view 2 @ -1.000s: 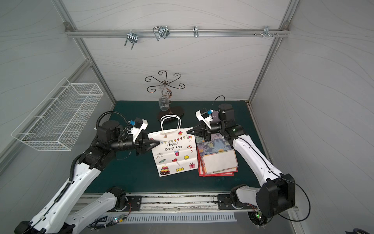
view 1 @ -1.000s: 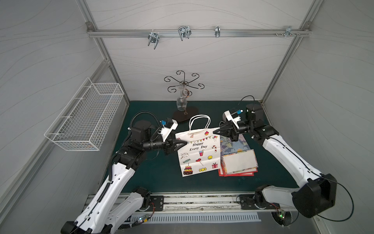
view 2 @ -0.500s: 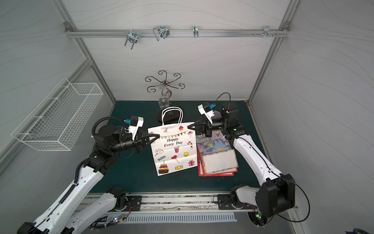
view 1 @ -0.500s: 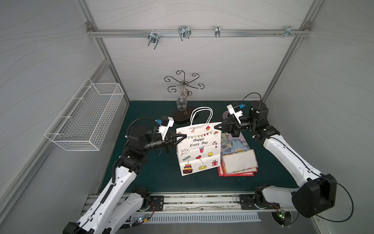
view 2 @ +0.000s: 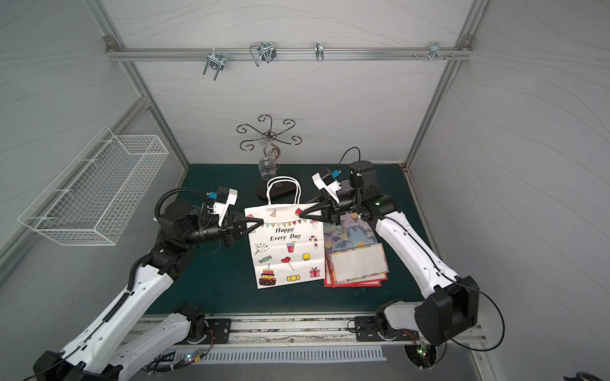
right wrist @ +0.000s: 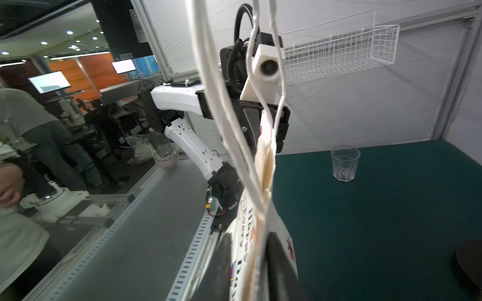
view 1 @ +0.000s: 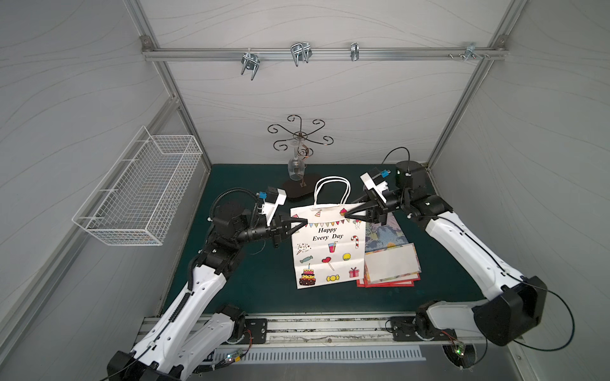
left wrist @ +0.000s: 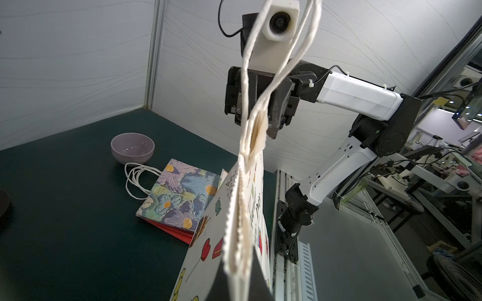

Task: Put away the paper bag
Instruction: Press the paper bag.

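Paper bag (view 1: 325,250) has its top edge raised over the mat (view 1: 264,283), next to the flat bag stack (view 1: 388,260). L gripper (view 1: 302,223) is clamped on its top-left corner, R gripper (view 1: 349,214) is still closing around the top-right. Wrist cams only: purple bowl (left wrist: 132,148) in L wrist view, glass tumbler (right wrist: 344,163) in R wrist view. Vs 1 s ago — L jaws were apart and the bag top sat lower.

You have a paper bag (view 1: 326,260) of smooth, matt white paper printed with small colour pictures. Its handles (left wrist: 244,104) are twisted white cord, rough and fibrous up close. The table (view 1: 264,290) wears a dark green matt cover that looks like felt. The basket (view 1: 142,194) is thin wire coated white, and the rail (view 1: 396,52) is bare, dull silver metal. The bowl (left wrist: 132,148) is glossy lilac, and the tumbler (right wrist: 344,163) is clear, faceted glass.
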Action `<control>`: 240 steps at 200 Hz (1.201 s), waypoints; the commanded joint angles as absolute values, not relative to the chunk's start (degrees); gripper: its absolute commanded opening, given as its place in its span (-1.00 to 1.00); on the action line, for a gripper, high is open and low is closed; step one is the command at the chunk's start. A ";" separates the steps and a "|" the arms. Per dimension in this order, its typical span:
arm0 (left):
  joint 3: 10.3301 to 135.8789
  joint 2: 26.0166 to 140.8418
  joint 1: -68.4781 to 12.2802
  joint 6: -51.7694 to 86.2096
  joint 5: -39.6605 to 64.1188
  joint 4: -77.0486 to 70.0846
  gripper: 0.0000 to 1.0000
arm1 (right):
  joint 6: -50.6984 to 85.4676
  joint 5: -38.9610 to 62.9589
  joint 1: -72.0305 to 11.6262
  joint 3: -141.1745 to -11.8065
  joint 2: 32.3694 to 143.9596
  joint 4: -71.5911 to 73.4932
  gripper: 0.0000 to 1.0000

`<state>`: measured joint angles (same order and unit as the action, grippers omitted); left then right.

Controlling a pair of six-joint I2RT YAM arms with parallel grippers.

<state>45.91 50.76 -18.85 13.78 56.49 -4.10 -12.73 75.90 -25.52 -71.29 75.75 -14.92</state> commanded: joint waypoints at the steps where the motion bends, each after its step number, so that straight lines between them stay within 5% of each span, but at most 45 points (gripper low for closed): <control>1: 49.13 50.47 -18.63 14.99 57.82 -8.20 -1.00 | -14.38 77.90 -25.32 -71.99 75.91 -16.99 -1.00; 23: 48.46 49.56 -18.63 15.67 56.04 -7.55 -0.99 | -10.14 78.46 -24.36 -71.00 75.12 -12.01 -1.00; 45: 46.29 48.12 -18.59 16.02 53.73 -6.42 -0.25 | -1.36 78.02 -23.17 -69.20 74.17 -2.26 -1.00; 67: 43.84 47.43 -18.63 15.89 53.01 -6.04 -0.10 | 0.18 77.09 -22.73 -69.84 74.34 -0.57 -1.00; 102: 43.44 48.41 -18.63 13.02 54.68 -1.83 -0.16 | 1.18 75.17 -22.68 -70.72 75.58 0.81 -1.00; 135: 45.22 48.79 -18.63 8.34 55.46 2.02 -1.00 | 4.41 74.72 -22.63 -70.22 76.42 4.94 -1.00; 165: 44.60 48.25 -18.63 7.73 55.37 1.62 -1.00 | 6.92 73.96 -22.32 -70.14 76.74 7.86 -1.00; 182: 43.61 48.18 -18.56 7.61 54.51 2.11 -0.33 | 9.03 73.36 -22.11 -70.35 77.20 10.37 -1.00; 198: 42.07 48.17 -18.63 7.79 54.06 0.86 -0.18 | 11.69 72.74 -22.07 -70.51 77.79 13.86 -1.00; 215: 41.35 48.39 -18.63 8.22 54.26 0.01 -0.24 | 12.06 72.34 -22.09 -71.09 78.22 14.02 -1.00; 240: 41.47 48.86 -18.63 7.92 55.73 -0.26 -0.83 | 11.80 71.99 -22.07 -70.98 78.43 13.55 -1.00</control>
